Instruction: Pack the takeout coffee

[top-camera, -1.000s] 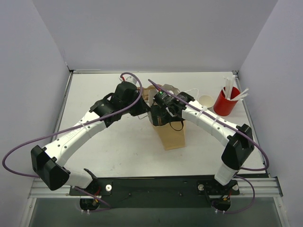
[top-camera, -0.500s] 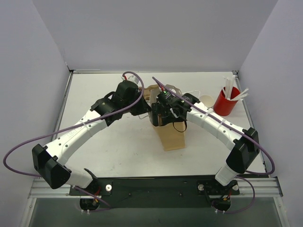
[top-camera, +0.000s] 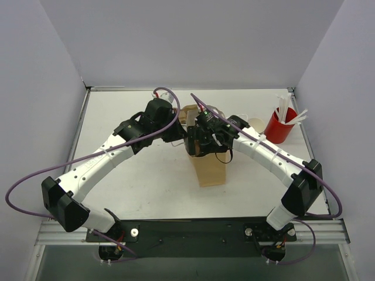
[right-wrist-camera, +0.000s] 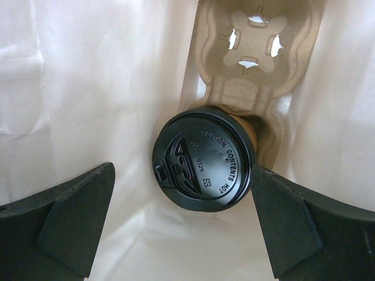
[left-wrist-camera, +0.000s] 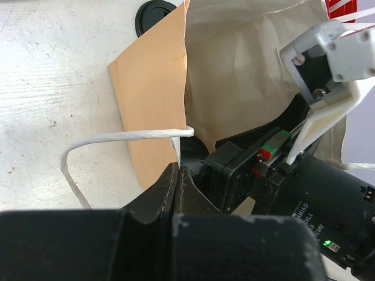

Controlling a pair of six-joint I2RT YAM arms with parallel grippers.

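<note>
— What is found at the left of the table (top-camera: 135, 181)?

— The left gripper (left-wrist-camera: 177, 171) is seen fully closed. The edge of the brown paper bag (left-wrist-camera: 152, 99) is pinched between its jaws, just below the spot where the white handle (left-wrist-camera: 117, 137) is joined to the bag. A loose black lid (left-wrist-camera: 153, 14) is seen on the table behind the bag.

— And in the middle?

— The mouth of the bag is entered by the right gripper (right-wrist-camera: 182, 170). Its jaws are spread wide, and nothing is gripped by them.

— Where is the takeout coffee (right-wrist-camera: 202, 158) placed?

— Inside the bag, between the spread fingers (right-wrist-camera: 70, 222). It appears to be seated in the nearer socket of a pulp carrier (right-wrist-camera: 258, 70), with its lid turned toward the wrist camera. A clear gap is left on one side. On the other side the lid's rim is just beside the finger, and whether it is touched cannot be told.

— What is noted at the right?

— A red cup (top-camera: 279, 130) filled with white straws is set near the far right corner, well apart from the bag. A pale cup (top-camera: 255, 123) is placed just beside it.
</note>
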